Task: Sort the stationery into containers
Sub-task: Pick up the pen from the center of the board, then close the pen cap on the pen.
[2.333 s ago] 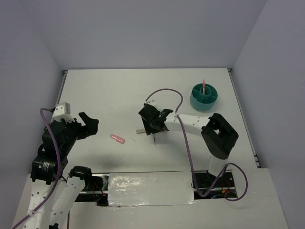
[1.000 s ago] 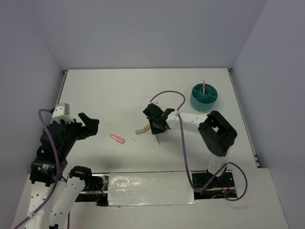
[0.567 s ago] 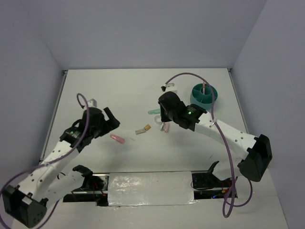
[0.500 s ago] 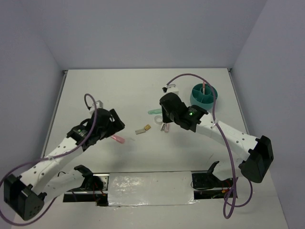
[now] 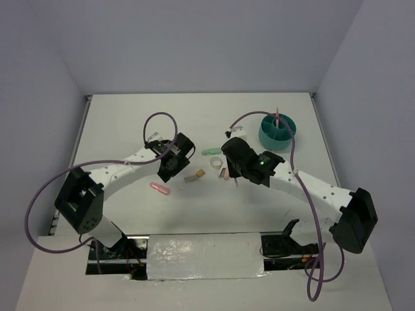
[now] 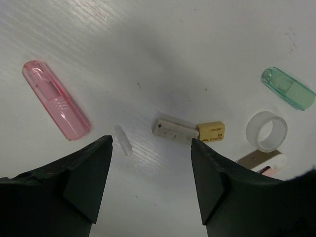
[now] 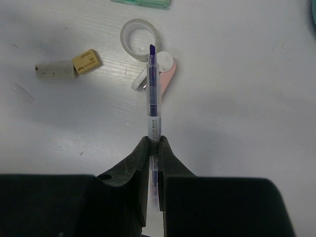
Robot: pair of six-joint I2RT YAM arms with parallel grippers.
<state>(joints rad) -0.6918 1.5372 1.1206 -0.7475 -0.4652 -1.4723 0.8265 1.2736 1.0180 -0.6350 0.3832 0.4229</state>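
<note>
The left gripper (image 6: 152,145) hangs wide open and empty above the grey-tan block (image 6: 173,129) at mid-table (image 5: 130,123), its arm (image 5: 110,173) bent in from the near-left, while the right gripper (image 7: 154,142), on an arm (image 5: 311,188) extended from the near-right, pinches the slim pen (image 7: 153,94), whose tip is near the white tape ring (image 7: 139,34), short of the teal organiser cup (image 5: 267,138) near the far right corner.
</note>
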